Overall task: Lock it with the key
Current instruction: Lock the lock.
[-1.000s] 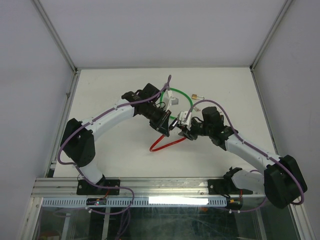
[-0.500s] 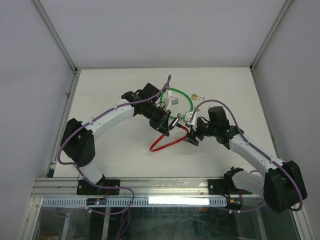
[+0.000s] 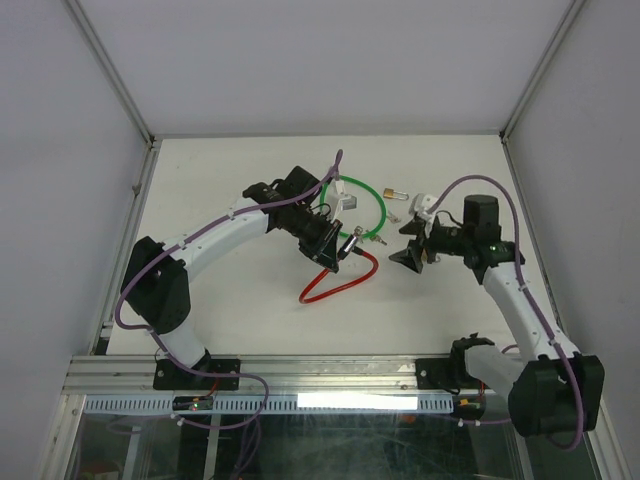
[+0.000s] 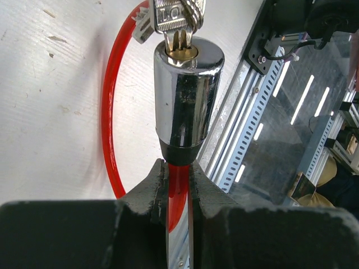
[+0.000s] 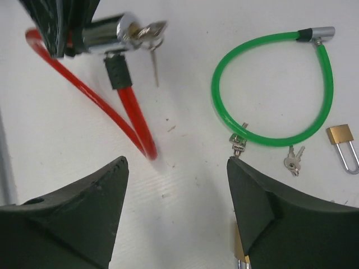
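While left hand (image 4: 178,174) clamps red cable (image 4: 106,112) just below chrome cylinder (image 4: 188,95), key (image 4: 175,17) sits in keyway, lock near centre of table (image 3: 450,310). Right hand (image 5: 176,162) wide open, empty, well apart from key. Risk: grip on cable, not cylinder, so cylinder may twist with key when turned; 1 dangling spare key (image 5: 155,67) could snag finger.

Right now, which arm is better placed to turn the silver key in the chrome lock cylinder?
Probably right. The right gripper is open, empty, facing the silver key; the left gripper is shut on the red cable, steadying the chrome lock cylinder.
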### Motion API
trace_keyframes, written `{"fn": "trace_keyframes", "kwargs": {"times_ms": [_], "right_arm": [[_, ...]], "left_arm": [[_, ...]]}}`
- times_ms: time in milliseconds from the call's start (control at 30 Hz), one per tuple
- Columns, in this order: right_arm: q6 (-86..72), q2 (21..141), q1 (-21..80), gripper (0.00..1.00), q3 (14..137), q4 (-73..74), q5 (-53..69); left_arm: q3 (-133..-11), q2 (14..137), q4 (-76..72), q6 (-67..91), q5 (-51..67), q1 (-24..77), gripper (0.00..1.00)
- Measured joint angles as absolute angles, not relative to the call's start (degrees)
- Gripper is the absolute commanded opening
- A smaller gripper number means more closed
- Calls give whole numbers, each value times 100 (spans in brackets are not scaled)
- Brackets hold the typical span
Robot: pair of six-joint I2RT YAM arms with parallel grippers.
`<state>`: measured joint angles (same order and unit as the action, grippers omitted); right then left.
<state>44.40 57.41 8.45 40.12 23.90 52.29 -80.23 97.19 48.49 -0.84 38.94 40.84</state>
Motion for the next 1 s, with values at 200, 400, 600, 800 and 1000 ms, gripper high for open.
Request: {"fn": "trace_keyframes", "kwargs": {"times_ms": [200, 400, 600, 800, 1000], "right_arm": [[2982, 7076, 97, 66, 5714, 2797, 6401], [1887, 8281, 298, 63, 6801, 3371, 6963], [1192, 8549, 808, 51, 6814, 3503, 6943], [899, 8683, 1087, 44, 6816, 3465, 6895], [788, 8993, 1243, 39, 6825, 3459, 6775]], "left_arm": [[-8023, 9719, 4847, -91, 3896, 4084, 0], [-8023, 9721, 4849, -95, 3896, 4084, 0], [-8025, 9749, 4845, -106, 3900, 4084, 0], [-8049, 9793, 4842, -110, 3905, 4084, 0], [-8051, 9800, 4842, -110, 3905, 4084, 0]]}}
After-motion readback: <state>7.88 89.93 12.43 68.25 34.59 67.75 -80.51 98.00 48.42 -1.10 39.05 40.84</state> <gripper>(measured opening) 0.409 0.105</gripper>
